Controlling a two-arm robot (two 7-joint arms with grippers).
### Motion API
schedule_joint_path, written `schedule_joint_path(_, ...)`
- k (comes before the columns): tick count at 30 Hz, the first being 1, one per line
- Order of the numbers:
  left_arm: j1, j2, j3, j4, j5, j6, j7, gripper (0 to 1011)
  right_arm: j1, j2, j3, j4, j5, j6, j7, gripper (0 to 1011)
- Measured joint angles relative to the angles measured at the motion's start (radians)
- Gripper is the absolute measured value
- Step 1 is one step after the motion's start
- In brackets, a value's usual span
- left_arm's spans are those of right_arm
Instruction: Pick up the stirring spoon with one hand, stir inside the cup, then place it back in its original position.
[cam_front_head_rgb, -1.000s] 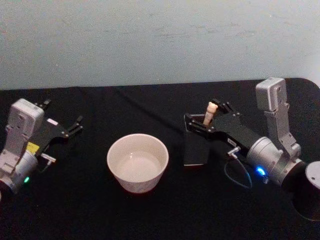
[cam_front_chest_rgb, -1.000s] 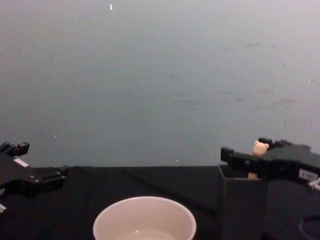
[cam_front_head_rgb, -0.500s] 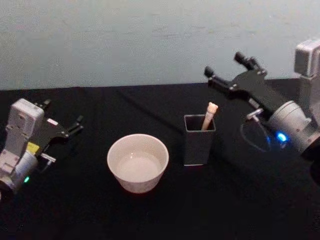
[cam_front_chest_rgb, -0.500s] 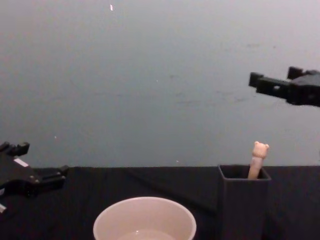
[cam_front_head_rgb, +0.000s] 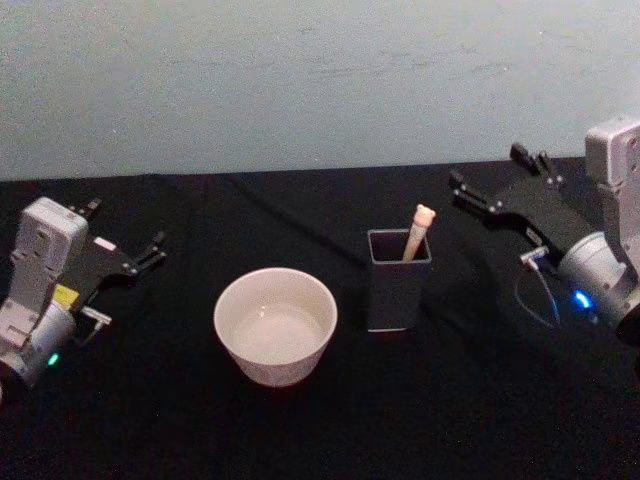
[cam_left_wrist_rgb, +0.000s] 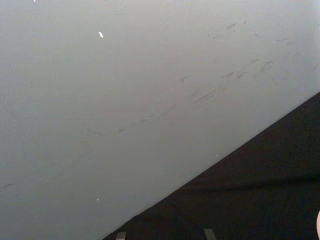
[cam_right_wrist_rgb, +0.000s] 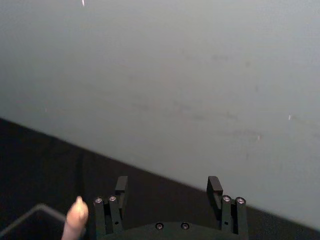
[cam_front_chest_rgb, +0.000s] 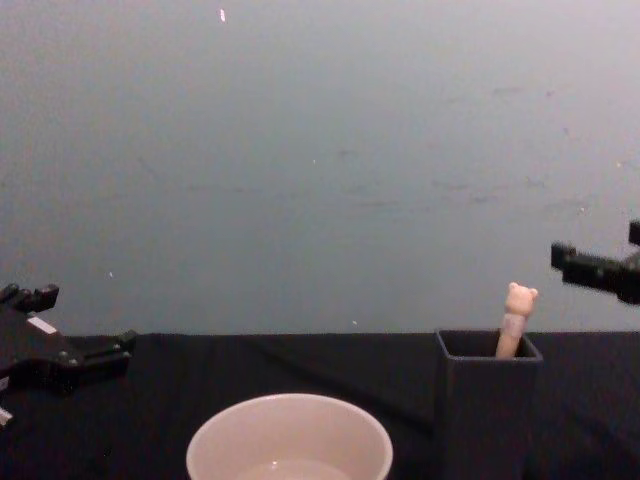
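Now right pincer (cam_front_head_rgb: 495, 180) lower, farther right, released | stirring spoon (cam_front_head_rgb: 417, 231) unmoved in holder (cam_front_head_rgb: 398, 280)

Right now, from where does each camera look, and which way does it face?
Head: high, facing down on the cup, holder, spoon; left gripper, right gripper.
Chest: low, facing forward at the wall; both grippers at the edges.
Left wrist: faces the wall.
Right wrist: faces the wall over its open fingers.
Head and chest share the cup, holder, spoon.
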Motion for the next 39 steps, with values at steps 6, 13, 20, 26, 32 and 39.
schedule_joint_path(6,0.000,0.000,0.000,0.000,0.000,0.000,0.000,1001,-0.013,-0.008,-0.006,0.040,-0.031,0.016,0.005,1002)
schedule_joint_path(13,0.000,0.000,0.000,0.000,0.000,0.000,0.000,1001,-0.017,-0.017,-0.016,0.082,-0.065,0.032,0.022,1002)
schedule_joint_path(20,0.000,0.000,0.000,0.000,0.000,0.000,0.000,1001,-0.011,-0.024,-0.019,0.105,-0.086,0.039,0.027,1002)
schedule_joint_path(26,0.000,0.000,0.000,0.000,0.000,0.000,0.000,1001,-0.011,-0.024,-0.019,0.103,-0.086,0.039,0.027,1002)
schedule_joint_path(32,0.000,0.000,0.000,0.000,0.000,0.000,0.000,1001,-0.012,-0.023,-0.019,0.101,-0.085,0.038,0.027,1002)
schedule_joint_path(39,0.000,0.000,0.000,0.000,0.000,0.000,0.000,1002,-0.012,-0.023,-0.018,0.100,-0.084,0.037,0.027,1002)
